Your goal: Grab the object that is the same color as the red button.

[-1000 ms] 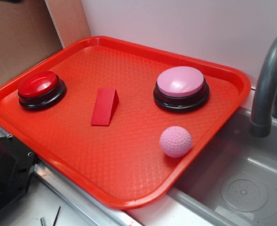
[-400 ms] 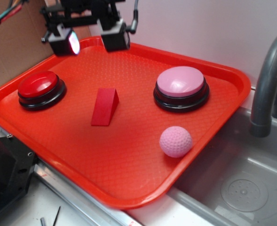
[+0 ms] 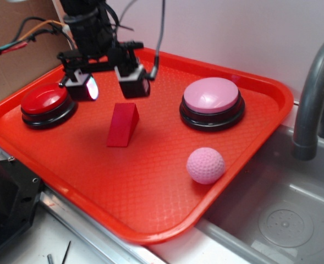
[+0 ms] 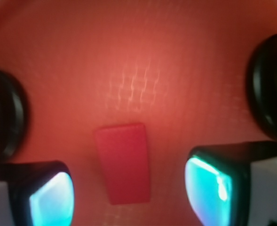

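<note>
The small red wedge block (image 3: 122, 125) lies on the red tray (image 3: 150, 187), between the two buttons. The red dome button (image 3: 46, 102) on its black base sits at the tray's left. My gripper (image 3: 108, 86) hangs open just above and behind the wedge, one finger on each side, touching nothing. In the wrist view the wedge (image 4: 123, 162) lies between my two glowing fingertips, with the gripper (image 4: 129, 195) open around its near end. The red button's black base (image 4: 269, 94) shows at the right edge.
A pink dome button (image 3: 212, 102) on a black base sits at the tray's right; its base shows in the wrist view (image 4: 2, 117). A pink dimpled ball (image 3: 206, 165) lies near the tray's front right. A grey faucet (image 3: 316, 93) and sink (image 3: 283, 220) stand at the right.
My gripper has come into view from the upper left and dropped down toward the wedge, staying open. The wedge, buttons and ball have not moved.
</note>
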`<move>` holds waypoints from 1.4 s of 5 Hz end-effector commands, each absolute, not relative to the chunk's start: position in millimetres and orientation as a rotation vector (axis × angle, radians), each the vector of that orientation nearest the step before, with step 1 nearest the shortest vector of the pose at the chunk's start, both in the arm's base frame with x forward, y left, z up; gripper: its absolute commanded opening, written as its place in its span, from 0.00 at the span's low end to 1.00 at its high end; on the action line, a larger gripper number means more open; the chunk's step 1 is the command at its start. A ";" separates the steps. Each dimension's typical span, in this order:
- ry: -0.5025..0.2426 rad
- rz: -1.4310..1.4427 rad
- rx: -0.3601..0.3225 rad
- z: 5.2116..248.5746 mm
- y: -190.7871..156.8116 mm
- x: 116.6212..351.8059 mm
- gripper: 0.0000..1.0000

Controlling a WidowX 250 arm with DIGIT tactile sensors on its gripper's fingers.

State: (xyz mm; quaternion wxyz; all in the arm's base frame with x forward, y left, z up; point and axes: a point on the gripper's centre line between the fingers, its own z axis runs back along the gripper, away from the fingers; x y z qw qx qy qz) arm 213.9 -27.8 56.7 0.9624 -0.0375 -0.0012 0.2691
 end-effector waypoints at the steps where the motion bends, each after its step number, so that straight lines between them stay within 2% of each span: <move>1: -0.021 0.472 -0.052 62.4 -24.6 226.0 1.00; 3: -0.021 0.472 -0.052 62.4 -24.6 226.0 1.00; 5: 0.011 0.513 -0.016 26.5 -24.0 225.2 1.00; 7: 0.036 0.479 -0.011 16.9 -36.3 231.7 1.00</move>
